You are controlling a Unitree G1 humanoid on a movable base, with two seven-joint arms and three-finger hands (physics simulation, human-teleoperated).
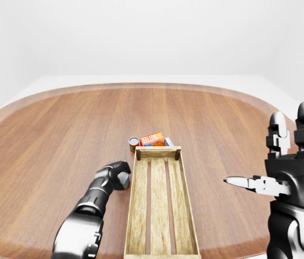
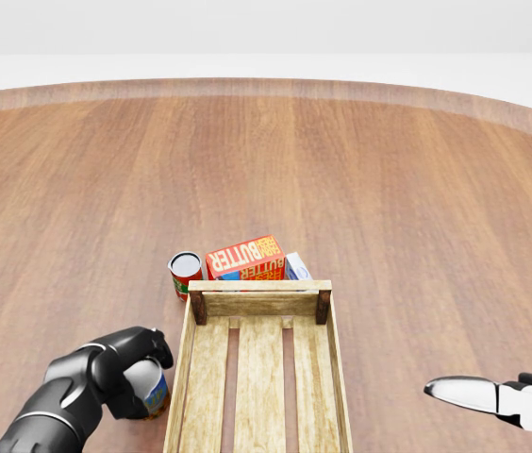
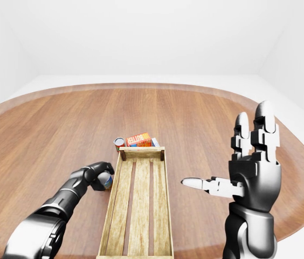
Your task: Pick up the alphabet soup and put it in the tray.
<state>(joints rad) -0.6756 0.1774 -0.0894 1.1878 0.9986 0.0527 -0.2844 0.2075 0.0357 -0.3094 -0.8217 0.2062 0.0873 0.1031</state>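
Note:
A small can (image 2: 154, 393) with a blue and orange label, which I take for the alphabet soup, stands on the table just left of the wooden tray (image 2: 260, 304). My left hand (image 2: 126, 370) is shut round the can from the left and top and hides most of it. The slatted tray runs from the middle of the head view to its bottom edge and holds nothing. My right hand (image 3: 250, 162) is raised to the right of the tray, fingers spread upward and thumb pointing left, open and empty.
Just above the tray's top wall stand a red can (image 2: 186, 274), an orange butter box (image 2: 244, 257) and a small blue-white box (image 2: 296, 267). The round wooden table (image 1: 60, 135) has its edge near my right hand in the left-eye view.

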